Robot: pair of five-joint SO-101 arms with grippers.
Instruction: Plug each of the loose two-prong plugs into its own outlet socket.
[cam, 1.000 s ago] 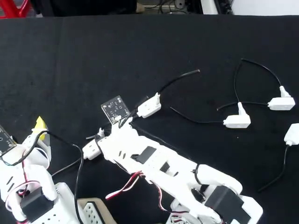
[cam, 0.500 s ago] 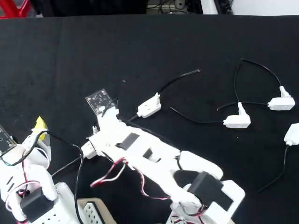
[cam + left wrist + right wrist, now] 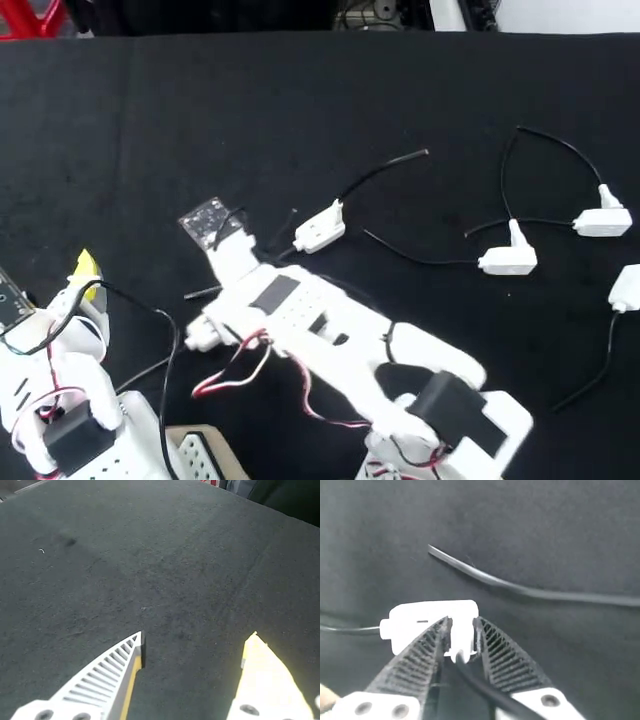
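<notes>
A beige mount sits at the near edge, seven o'clock. The right gripper (image 3: 461,625), at eight, pinches a white plug (image 3: 432,622). The left gripper (image 3: 197,640), at nine, gapes over bare table (image 3: 150,555). Three white sockets (image 3: 507,260) lie at three o'clock, a fourth socket (image 3: 320,228) at centre.

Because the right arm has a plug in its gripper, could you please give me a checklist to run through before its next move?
1. Right gripper shut on the held plug: ok.
2. Held plug's prongs lined up for a socket: cannot tell, the prongs are hidden.
3. Loose cable lies apart from the held plug: ok.
4. Left gripper open with nothing between its fingers: ok.
5. Outlet at the right edge has a free socket: cannot tell, it is cut off at the high view's edge.
</notes>
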